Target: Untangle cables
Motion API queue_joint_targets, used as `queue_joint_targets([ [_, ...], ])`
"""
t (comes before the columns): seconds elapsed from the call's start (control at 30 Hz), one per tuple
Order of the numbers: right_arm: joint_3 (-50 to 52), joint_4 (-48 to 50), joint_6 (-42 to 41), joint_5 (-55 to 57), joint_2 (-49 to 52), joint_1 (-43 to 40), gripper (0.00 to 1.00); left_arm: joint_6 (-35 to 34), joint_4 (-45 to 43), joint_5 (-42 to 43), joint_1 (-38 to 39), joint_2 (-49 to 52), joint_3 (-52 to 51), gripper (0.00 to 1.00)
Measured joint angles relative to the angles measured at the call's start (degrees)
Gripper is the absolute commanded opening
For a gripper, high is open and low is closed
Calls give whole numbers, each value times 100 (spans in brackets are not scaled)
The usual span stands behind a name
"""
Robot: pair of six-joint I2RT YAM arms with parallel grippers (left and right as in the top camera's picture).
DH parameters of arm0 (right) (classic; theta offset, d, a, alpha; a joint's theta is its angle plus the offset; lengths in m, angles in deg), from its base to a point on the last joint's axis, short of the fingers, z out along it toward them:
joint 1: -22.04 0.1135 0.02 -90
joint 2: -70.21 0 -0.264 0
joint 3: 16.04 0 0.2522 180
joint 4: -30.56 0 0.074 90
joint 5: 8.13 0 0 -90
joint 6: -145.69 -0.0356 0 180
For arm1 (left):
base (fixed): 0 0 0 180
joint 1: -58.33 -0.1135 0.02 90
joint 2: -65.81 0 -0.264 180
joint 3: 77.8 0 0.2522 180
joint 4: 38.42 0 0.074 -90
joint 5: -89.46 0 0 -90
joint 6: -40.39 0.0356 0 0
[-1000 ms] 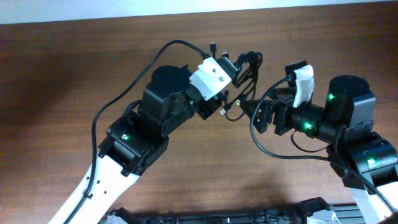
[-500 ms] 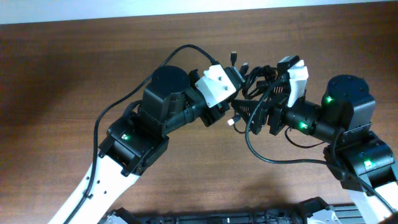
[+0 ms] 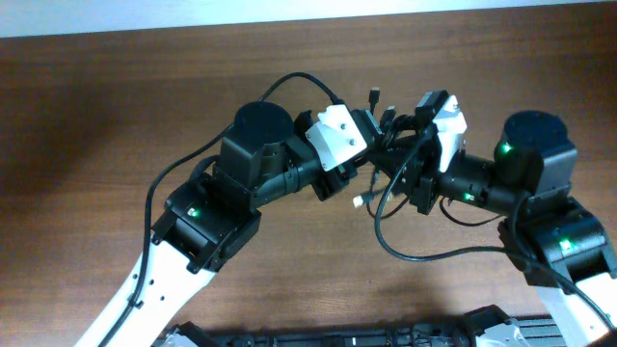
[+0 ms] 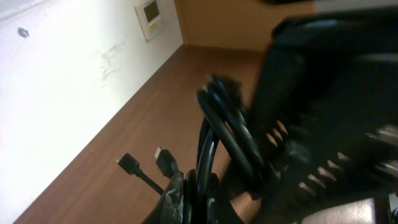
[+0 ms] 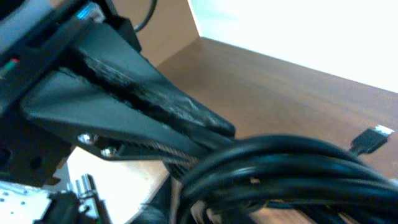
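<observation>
Black cables [image 3: 392, 122] pinched by left pincer [image 3: 371, 132] and right pincer [image 3: 395, 157]; fingertips hidden overhead.

Glossy black cables [image 5: 280, 162], brown wood-grain table [image 3: 96, 116], white wall [image 4: 56, 93], small green arm lights [image 3: 501, 149]

I'm seeing the cables [image 3: 390, 130] bunching into a glossy black bundle of tight loops, hanging lifted above the table [image 3: 116, 106]. Two small plug ends [image 4: 163, 160] are sticking out sideways, and one pale-tipped end [image 3: 358, 201] is dangling below.
</observation>
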Motion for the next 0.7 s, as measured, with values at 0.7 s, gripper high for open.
queue_joint_targets([
  [0.7,0,966,361,-1617,199,2,4,-1392,651,-2295,-66,-140,37,0],
])
